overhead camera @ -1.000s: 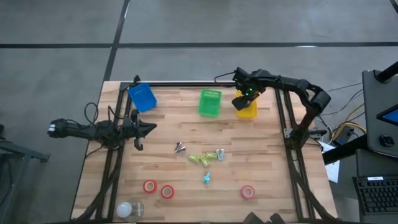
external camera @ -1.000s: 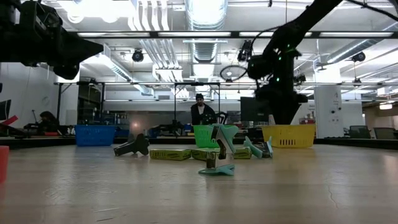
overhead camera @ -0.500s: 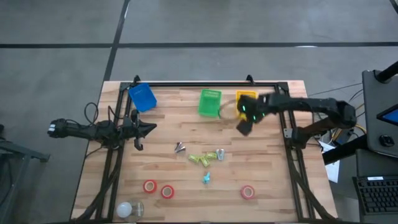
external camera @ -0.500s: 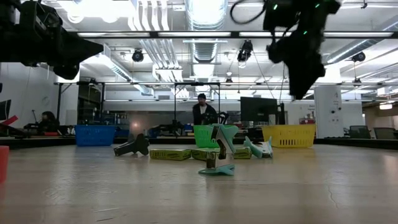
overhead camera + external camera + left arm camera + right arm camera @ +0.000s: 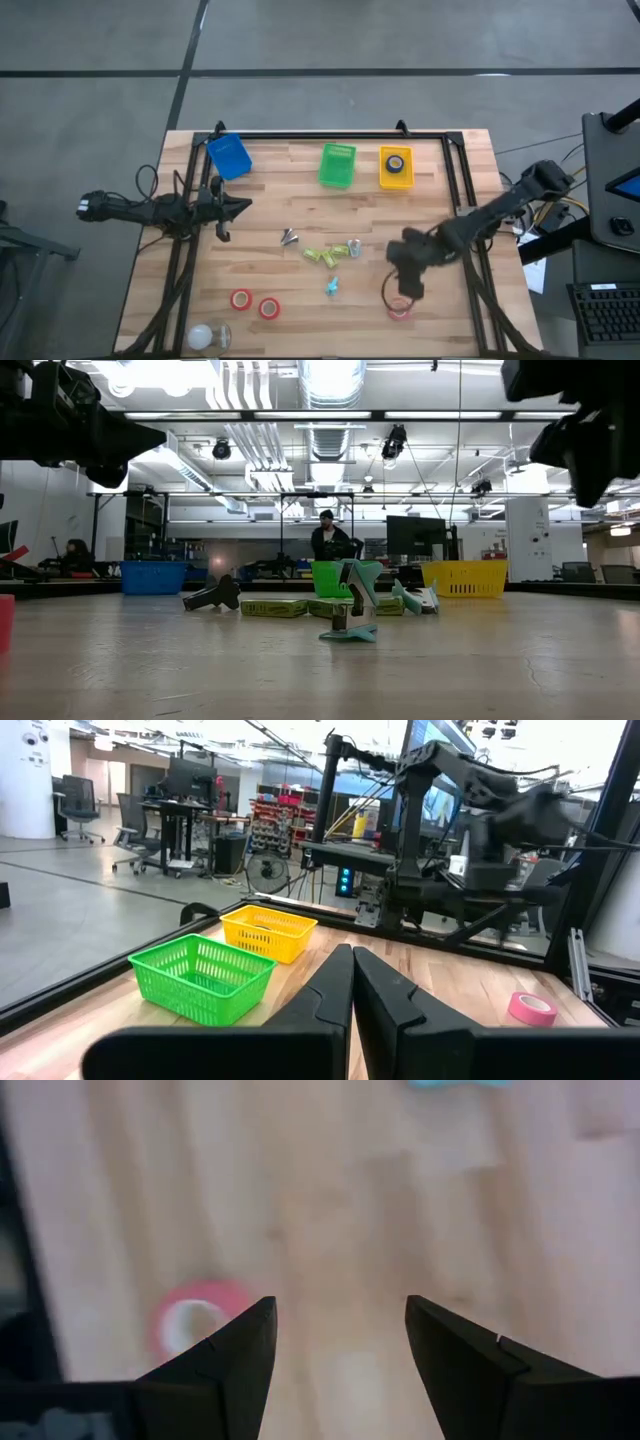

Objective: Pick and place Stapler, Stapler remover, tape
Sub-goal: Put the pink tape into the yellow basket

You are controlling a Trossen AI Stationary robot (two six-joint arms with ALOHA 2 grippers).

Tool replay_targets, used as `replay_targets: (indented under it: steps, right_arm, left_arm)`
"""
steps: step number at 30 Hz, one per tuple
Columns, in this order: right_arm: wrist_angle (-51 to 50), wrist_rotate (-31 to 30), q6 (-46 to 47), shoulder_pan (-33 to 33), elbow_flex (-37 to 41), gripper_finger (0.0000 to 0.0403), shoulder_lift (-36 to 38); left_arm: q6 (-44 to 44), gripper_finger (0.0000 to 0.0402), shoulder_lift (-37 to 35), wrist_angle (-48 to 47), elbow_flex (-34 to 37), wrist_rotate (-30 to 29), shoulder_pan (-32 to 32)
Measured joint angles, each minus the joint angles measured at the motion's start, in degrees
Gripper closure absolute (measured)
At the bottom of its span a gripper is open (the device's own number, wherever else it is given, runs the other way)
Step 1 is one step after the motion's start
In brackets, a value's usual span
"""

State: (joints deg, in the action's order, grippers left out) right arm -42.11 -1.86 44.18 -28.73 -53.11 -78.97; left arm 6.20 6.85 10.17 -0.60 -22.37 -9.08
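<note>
The red tape roll (image 5: 197,1323) lies flat near the table's near-right edge, just under my right gripper (image 5: 340,1342), whose fingers are spread wide with nothing between them. It looks light, stiff and thin, so I would pinch across its rim. My left gripper (image 5: 352,988) waits, fingers together, at the left side.

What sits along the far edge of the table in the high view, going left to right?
Blue basket → green basket → yellow basket, which holds a dark blue tape roll.
</note>
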Motion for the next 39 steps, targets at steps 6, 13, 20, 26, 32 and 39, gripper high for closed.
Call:
replay_targets:
  steps: [6, 13, 20, 26, 32, 39]
  right_arm:
    - [5.49, -0.49, 4.98, -6.33, -3.07, 0.0188, -8.25]
    - [2.08, -0.75, 6.00, -9.40, -8.19, 0.0188, -15.91]
    - [-2.62, 0.13, 8.07, -11.41, -9.56, 0.0188, -19.27]
    - [-2.18, 0.19, 9.47, -11.69, -8.43, 0.0188, -19.23]
    - [-0.35, -1.17, 9.73, -12.05, -7.50, 0.0195, -19.23]
    - [1.52, -1.18, 12.25, -12.84, -5.11, 0.0227, -19.23]
  left_arm:
    - [0.02, 0.0388, 0.25, -0.56, -0.01, 0.00, 0.02]
    - [0.01, 0.0388, 0.31, -1.00, -0.01, 0.00, 0.01]
    - [0.00, 0.0388, 0.33, -1.02, -0.02, 0.00, 0.00]
    - [0.01, 0.0387, 0.33, -1.08, 0.00, 0.00, 0.01]
    - [0.00, 0.0387, 0.33, -1.22, 0.00, 0.00, 0.00]
    - [0.00, 0.0388, 0.31, -1.22, -0.02, 0.00, 0.00]
